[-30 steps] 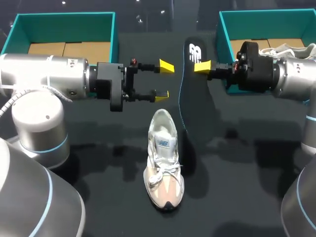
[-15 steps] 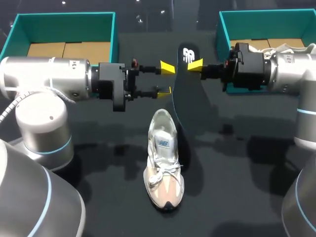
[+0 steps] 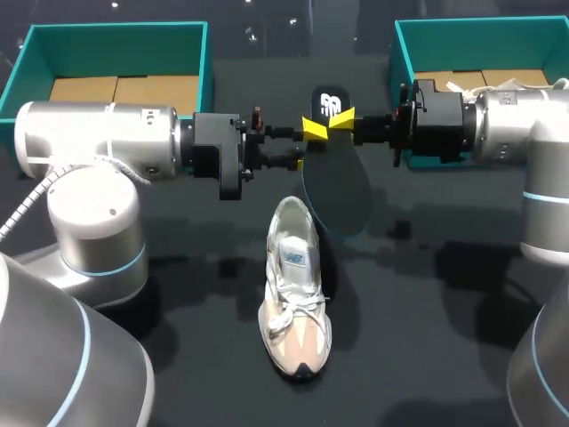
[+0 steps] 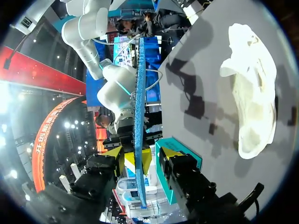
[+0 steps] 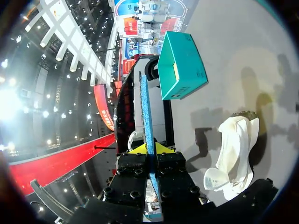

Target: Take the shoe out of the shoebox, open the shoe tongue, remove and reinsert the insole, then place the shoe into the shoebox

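Observation:
A dark insole (image 3: 336, 173) hangs on edge above the table, heel end up, and my right gripper (image 3: 340, 120) is shut on its upper part. My left gripper (image 3: 304, 145) faces it from the other side, its fingers on either side of the insole edge. In the left wrist view the blue insole edge (image 4: 138, 93) runs between the fingers of the left gripper (image 4: 142, 156), with gaps on both sides. The right wrist view shows the right gripper (image 5: 148, 148) clamped on the insole (image 5: 146, 107). The white and beige shoe (image 3: 293, 285) lies on the table below, toe toward me.
A teal shoebox (image 3: 116, 36) stands at the back left, showing its cardboard floor. A second teal shoebox (image 3: 404, 53) stands at the back right behind my right arm, with something white in it. Dark table surface (image 3: 427, 338) lies around the shoe.
My right arm carried the insole left toward the middle. My left arm moved right to meet it, and its fingers narrowed around the insole's edge. The shoe stayed put.

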`<state>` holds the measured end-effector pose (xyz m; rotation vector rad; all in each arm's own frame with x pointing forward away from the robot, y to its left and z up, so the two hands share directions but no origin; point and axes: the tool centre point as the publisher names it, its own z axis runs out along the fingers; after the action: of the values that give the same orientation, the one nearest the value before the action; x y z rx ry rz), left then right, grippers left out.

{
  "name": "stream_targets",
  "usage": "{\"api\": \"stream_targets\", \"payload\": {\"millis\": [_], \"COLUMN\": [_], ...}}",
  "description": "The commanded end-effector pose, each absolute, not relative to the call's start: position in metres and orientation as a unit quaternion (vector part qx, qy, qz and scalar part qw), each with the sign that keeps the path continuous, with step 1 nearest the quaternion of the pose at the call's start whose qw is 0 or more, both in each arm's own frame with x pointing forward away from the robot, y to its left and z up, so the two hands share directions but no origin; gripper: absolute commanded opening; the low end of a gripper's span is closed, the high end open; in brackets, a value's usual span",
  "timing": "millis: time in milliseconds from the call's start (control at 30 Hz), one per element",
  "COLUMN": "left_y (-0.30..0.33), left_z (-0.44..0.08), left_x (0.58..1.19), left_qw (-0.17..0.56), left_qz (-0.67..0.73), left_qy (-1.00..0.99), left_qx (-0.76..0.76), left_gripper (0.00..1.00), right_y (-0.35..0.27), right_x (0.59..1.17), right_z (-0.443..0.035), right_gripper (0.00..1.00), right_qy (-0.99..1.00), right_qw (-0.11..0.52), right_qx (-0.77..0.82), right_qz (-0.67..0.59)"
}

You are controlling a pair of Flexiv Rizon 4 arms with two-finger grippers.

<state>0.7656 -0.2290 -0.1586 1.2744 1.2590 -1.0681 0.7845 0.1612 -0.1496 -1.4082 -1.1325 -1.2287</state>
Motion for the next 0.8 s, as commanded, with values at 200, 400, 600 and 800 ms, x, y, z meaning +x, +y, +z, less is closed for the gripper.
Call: {"api": "stream_targets", "payload": {"millis": [200, 400, 600, 800], "left_y": [-0.2392, -0.2407, -0.2418, -0.2436], "left_z": [-0.1594, -0.1602, -0.1614, -0.1639], "left_x": [0.7682, 0.7660, 0.7657, 0.7651], "left_qw": [0.501, 0.500, 0.498, 0.496], "left_qz": [-0.444, -0.447, -0.447, -0.447], "left_qy": [0.519, 0.517, 0.518, 0.520], "left_qx": [0.532, 0.533, 0.533, 0.533], "left_gripper": [0.41, 0.35, 0.22, 0.19], "right_y": [0.1653, 0.1639, 0.1646, 0.1651], "right_x": [0.7930, 0.7947, 0.7966, 0.7974], "right_z": [-0.1562, -0.1593, -0.1603, -0.1611], "right_gripper": [0.00, 0.00, 0.00, 0.00], "right_qy": [-0.455, -0.451, -0.448, -0.445], "right_qw": [0.462, 0.461, 0.461, 0.462], "right_qx": [-0.574, -0.576, -0.576, -0.575], "right_qz": [-0.500, -0.503, -0.505, -0.509]}}
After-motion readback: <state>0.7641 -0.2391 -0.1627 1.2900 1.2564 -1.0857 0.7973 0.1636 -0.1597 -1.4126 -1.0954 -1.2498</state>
